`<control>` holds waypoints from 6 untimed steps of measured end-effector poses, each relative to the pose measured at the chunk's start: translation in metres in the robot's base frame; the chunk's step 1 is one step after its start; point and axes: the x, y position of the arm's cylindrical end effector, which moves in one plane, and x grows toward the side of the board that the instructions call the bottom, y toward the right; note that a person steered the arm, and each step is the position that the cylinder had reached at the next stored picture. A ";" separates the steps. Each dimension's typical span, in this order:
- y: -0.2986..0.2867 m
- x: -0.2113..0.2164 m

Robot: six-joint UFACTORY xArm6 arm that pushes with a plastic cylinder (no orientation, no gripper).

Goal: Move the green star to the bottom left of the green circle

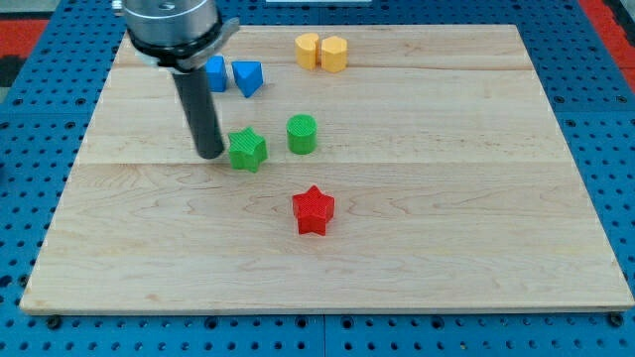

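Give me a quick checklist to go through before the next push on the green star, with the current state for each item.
1. My tip shows in the camera view: ok.
2. Tip close beside the green star, on its left: ok; actual contact: cannot tell.
3. Green star already at the bottom left of the green circle: not ok; it sits to the circle's left, only slightly lower.
4. Star and circle apart, so the star can move alone: ok.
5. Red star away from the spot below and left of the circle: ok.
6. Tip on the right side for a push toward the view's bottom: not ok; it likely needs to be above the star.
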 end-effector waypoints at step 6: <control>0.173 0.091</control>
